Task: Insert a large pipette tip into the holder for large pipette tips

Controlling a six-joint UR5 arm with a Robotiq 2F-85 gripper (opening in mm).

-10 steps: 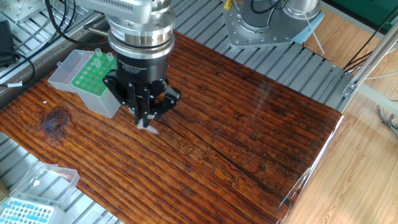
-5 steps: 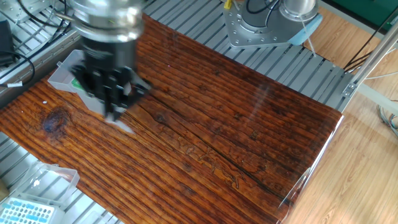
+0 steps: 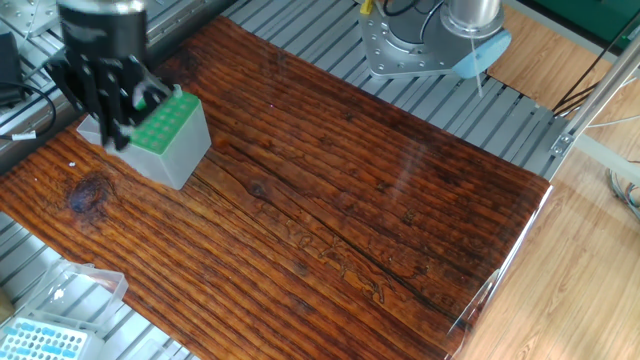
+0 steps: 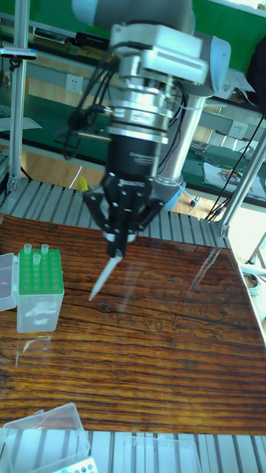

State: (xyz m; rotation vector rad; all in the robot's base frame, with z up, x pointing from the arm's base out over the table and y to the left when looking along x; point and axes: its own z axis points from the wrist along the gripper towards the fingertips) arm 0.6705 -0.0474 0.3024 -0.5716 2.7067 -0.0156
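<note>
Tall fixed view: my gripper [image 4: 118, 247] pinches the pipette tip [image 4: 103, 277].
I see it slanting point-down above the table [image 4: 170, 347], right of the green-topped holder [image 4: 40, 290].

Tip: the large pipette tip [image 4: 103, 276] was a slender, pale, translucent cone, hanging tilted, its point lower and to the left in the tall fixed view.
Tip, state: its wide upper end was clamped between the fingers of the gripper [image 4: 117, 253]; the rest hung free above the table.
Holder: the holder [image 3: 164, 138] was a grey translucent box with a bright green grid top, upright at the table's left end.
Holder, contents: two tips stood in its back row [image 4: 35, 250].
Holder, lid: clear, swung open to one side.
</note>
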